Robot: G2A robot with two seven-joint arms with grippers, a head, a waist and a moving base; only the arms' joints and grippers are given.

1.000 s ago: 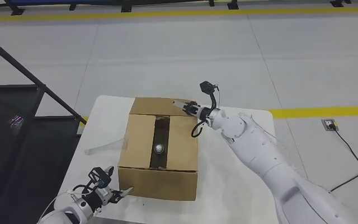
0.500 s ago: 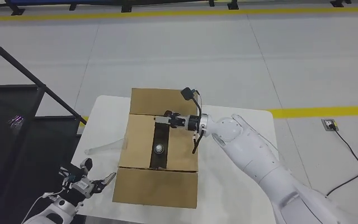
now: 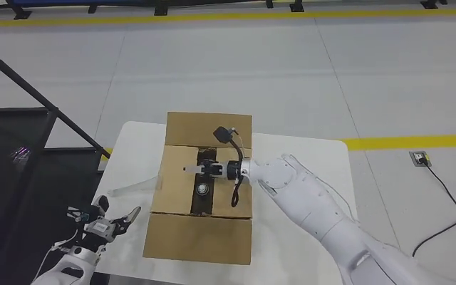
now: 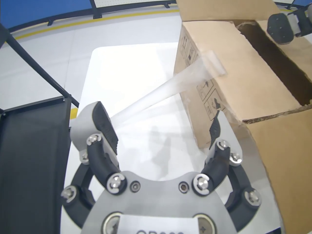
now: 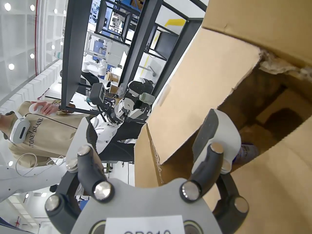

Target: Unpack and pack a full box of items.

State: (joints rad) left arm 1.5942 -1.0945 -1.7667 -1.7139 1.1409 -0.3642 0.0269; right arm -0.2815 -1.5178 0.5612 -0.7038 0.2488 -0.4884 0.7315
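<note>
Overhead, we see the cardboard box (image 3: 174, 178) on the white table (image 3: 139, 146), its far flap raised and its near flap folded outward. The two side flaps lie almost flat, with a dark slot between them. The right gripper (image 3: 198, 169) hangs over that slot, where a single round pale-topped item (image 3: 203, 188) shows from above. The right wrist view adds what the top view cannot: the jaws stand wide apart, gripping nothing. One finger (image 5: 214, 132) is down at the slot beside a flap's torn edge, over brown shapes in the dim interior that we cannot identify. The left gripper (image 3: 116, 210) sits at the table's near left edge, apart from the box. Its own wrist view shows its jaws spread and empty. A clear strip of tape (image 4: 170, 88) runs from the box's side wall toward one of its fingers (image 4: 104, 122); whether they touch we cannot tell.
</note>
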